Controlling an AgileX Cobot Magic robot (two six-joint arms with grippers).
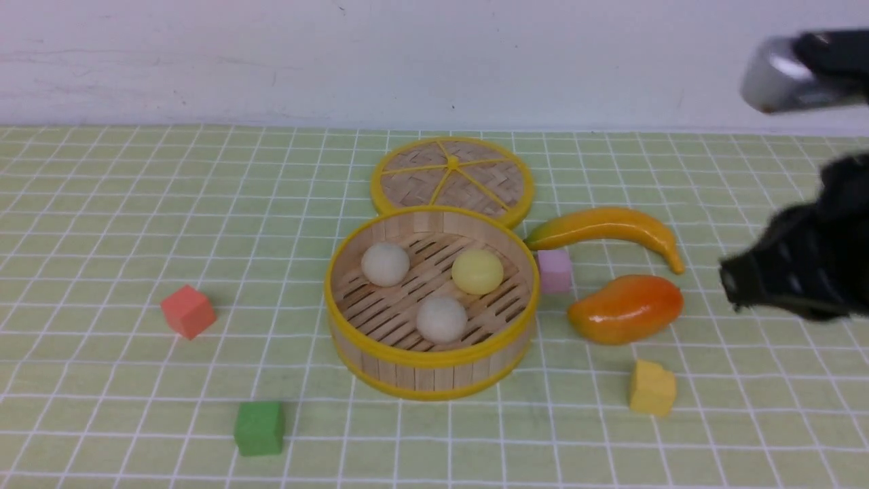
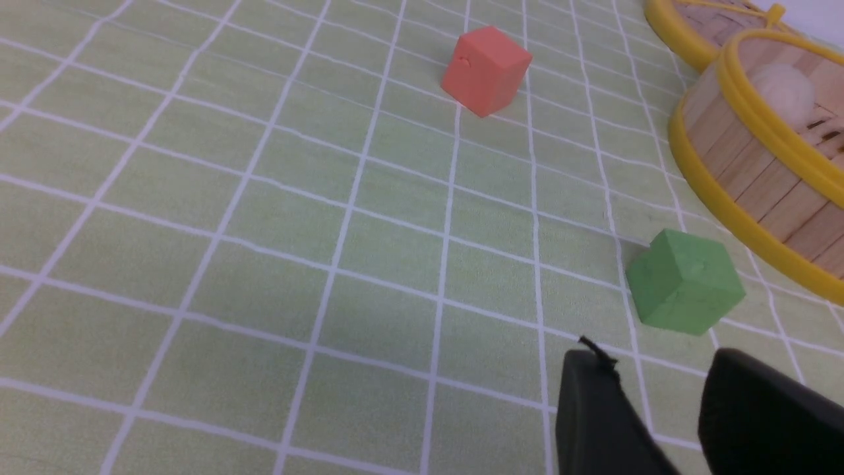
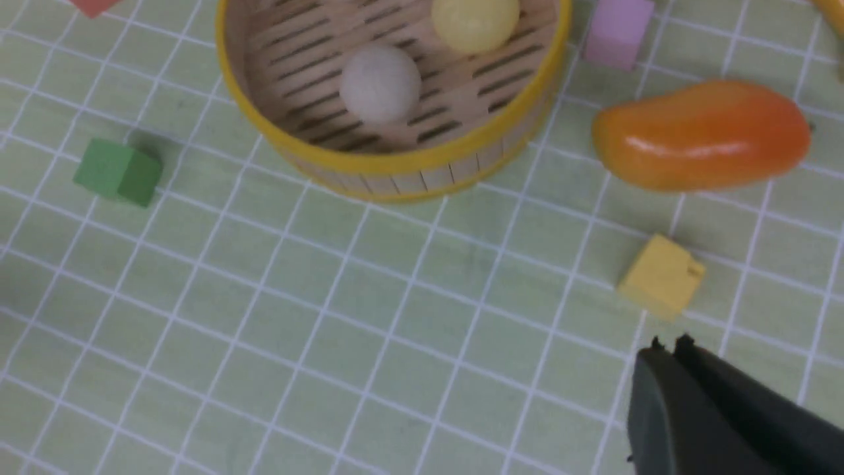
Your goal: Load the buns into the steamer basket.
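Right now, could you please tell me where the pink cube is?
In the front view, the pink cube sits right of the steamer basket, beside its wall, under the banana's green tip.

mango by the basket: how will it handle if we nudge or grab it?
The mango looks glossy, so probably slippery under an end effector. Its rounded, tapered body lies on its side, so a push would likely pivot or rock it rather than slide it straight. It appears rigid, not squashy.

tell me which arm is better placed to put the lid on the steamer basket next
Probably right. All three buns sit in the steamer basket; the lid lies behind it, and only the right arm's pincer shows in the front view.
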